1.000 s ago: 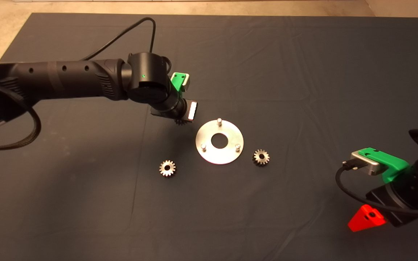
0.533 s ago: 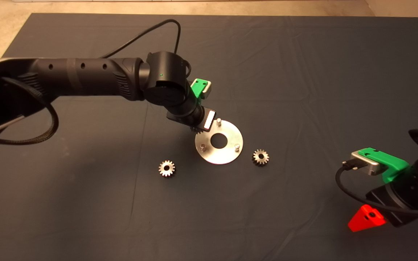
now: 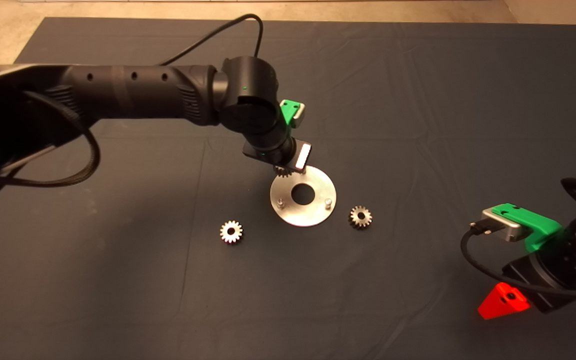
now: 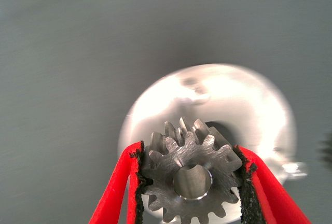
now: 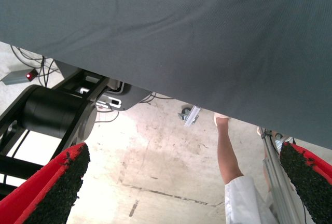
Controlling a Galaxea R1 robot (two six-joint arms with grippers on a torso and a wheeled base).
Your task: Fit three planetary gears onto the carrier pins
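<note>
Head view: first gear carried over carrier disc (image 3: pixel 303 202), none installed.
Left end effector (image 3: pixel 288 170) pinching one planetary gear (image 4: pixel 190 177) above disc's far pin; two gears (image 3: pixel 231 232) (image 3: pixel 360 217) lying on dark surface (image 3: pixel 418 125); right end effector (image 5: pixel 181 193) spread, parked lower right.

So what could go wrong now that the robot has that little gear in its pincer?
1. The left pincer grips the gear only by its toothed rim, so it might slip or tilt.
2. The gear hangs over the disc's far edge, and the pin there is hidden by the arm, so the bore may miss it.
3. Pressing down off-centre could shove the loose disc toward the gear on the mat.
</note>
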